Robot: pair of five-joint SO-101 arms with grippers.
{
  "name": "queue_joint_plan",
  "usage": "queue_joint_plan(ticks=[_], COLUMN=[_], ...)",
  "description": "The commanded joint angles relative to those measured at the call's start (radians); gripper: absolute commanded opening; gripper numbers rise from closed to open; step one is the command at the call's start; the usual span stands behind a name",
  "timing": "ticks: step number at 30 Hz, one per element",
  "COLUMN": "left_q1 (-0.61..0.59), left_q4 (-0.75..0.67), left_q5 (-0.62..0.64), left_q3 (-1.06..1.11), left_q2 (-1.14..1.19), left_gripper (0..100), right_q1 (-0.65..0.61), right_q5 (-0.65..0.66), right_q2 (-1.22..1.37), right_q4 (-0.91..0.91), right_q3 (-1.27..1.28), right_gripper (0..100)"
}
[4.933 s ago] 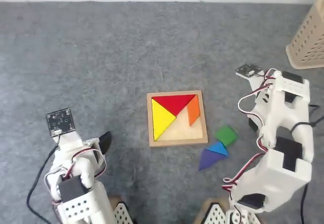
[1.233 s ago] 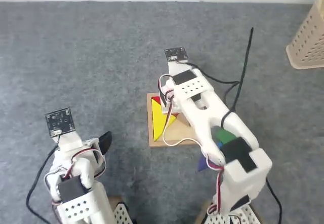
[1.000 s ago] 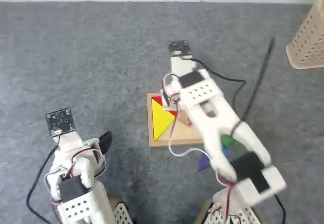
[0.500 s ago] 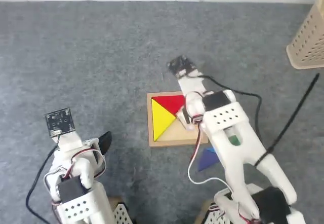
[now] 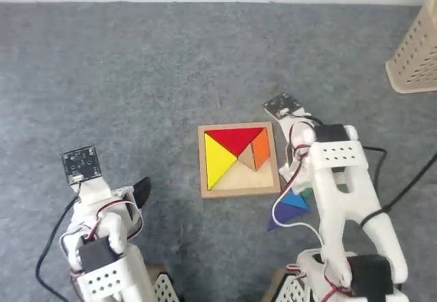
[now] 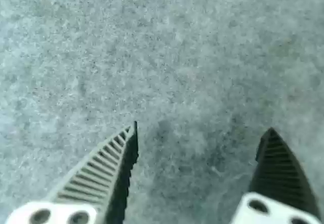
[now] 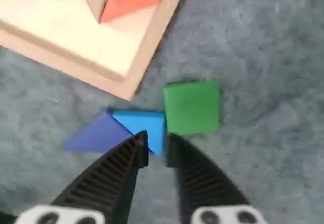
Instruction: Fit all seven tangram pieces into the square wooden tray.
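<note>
Light-blue triangular tangram piece (image 7: 147,124) looks the next to lift. It lies on the grey carpet (image 5: 136,70) at about 4 o'clock from the square wooden tray (image 5: 235,193). It sits between the green square piece (image 7: 192,107) and the indigo triangular piece (image 7: 91,137), close against both. The right gripper (image 7: 156,142) hangs over it with only a narrow slit between its fingers, holding nothing. To do this well, I judge, the jaws should widen first. They should then come down astride the blue triangle's flat edges, taking care that neither finger lands on the green square or shoves the indigo piece. The left gripper (image 6: 200,133) is spread wide over bare carpet at 8 o'clock from the tray, well apart from everything.

Inside the tray, a large red triangle (image 5: 235,139) fills the 12 o'clock side and a large yellow triangle (image 5: 216,160) the 9 o'clock side. An orange piece (image 5: 262,152) stands at 3 o'clock, and a small plain-wood triangle (image 5: 246,158) sits at the centre beside it. The 6 o'clock part of the floor is bare. A beige perforated basket (image 5: 413,49) stands at 2 o'clock; its contents cannot be seen.
</note>
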Motion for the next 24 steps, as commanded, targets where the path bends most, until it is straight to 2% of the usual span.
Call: queue_joint_plan(ticks=[1,24], left_q1=[0.002,0.002], left_q4=[-0.002,-0.002], left_q5=[-0.002,-0.002], left_q3=[-0.013,-0.013], left_q2=[-0.012,-0.012], left_gripper=[35,35], right_q1=[0.059,0.058], right_q5=[0.15,0.18], right_q2=[0.054,0.355], right_q4=[-0.016,-0.286], right_q3=[-0.006,-0.011], right_gripper=[19.8,20.8])
